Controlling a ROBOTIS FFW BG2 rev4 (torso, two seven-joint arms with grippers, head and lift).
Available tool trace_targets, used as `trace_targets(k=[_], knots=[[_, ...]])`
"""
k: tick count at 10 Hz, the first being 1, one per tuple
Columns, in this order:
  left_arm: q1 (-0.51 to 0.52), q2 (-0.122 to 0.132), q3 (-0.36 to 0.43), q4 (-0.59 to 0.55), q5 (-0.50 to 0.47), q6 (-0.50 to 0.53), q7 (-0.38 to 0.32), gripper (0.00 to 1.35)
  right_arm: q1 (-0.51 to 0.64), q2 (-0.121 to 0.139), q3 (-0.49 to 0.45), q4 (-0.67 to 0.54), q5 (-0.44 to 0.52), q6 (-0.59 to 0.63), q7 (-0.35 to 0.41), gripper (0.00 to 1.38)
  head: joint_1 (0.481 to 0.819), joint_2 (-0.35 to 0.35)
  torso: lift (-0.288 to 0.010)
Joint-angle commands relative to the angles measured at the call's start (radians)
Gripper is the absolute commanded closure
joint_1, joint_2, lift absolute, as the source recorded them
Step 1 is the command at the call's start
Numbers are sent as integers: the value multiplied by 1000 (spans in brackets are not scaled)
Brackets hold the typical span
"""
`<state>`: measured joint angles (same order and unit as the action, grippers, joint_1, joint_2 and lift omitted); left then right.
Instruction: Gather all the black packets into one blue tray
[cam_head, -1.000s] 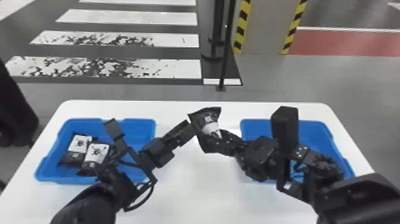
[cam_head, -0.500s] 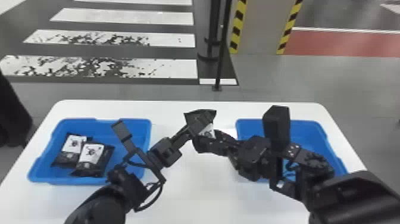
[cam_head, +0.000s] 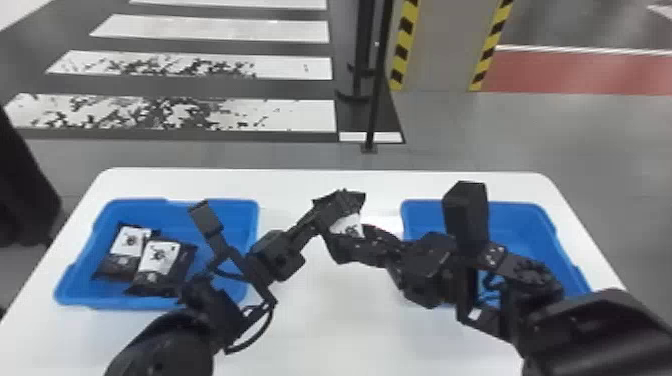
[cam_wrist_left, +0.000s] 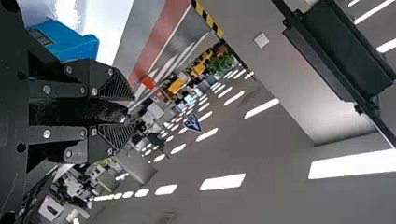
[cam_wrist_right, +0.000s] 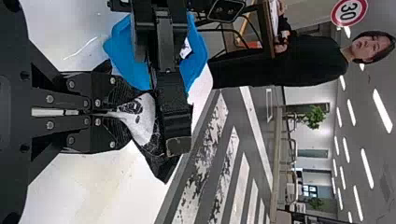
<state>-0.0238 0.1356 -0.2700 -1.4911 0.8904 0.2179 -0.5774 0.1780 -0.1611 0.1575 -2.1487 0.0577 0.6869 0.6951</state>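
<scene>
Apparently, a handover.
Left gripper (cam_wrist_left: 127, 113) is at the raised packet (cam_head: 348, 226) that the right gripper pinches, likely passing it toward the left tray (cam_head: 172, 214), where two packets (cam_head: 159, 257) lie.

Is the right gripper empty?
No, the right gripper's fingers are closed on one end of a black packet, whose white label shows just past them.

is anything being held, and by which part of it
The right gripper pinches a black packet by one end; whether the left gripper grips it too can't be told.
</scene>
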Motion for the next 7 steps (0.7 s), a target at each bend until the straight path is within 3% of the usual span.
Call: trace_targets(k=[1,4,6,7], knots=[[9,-1,-13,0,5,32,-1,1200,-1,0,0,0,0,-2,0,1279,695,-51,-110],[14,-1,-15,-2,61,-14,-13,1208,-1,2,-2,5,-16,0,-2,1256,695,-68,-110],[26,-1,-19,-34,155,-46,-25,1208,8,5,-16,29,-50,10,-2,591,695,-56,-110],[26,-1,-17,-49,155,-56,-25,1208,13,8,-28,27,-56,10,-2,329,695,-55,-110]])
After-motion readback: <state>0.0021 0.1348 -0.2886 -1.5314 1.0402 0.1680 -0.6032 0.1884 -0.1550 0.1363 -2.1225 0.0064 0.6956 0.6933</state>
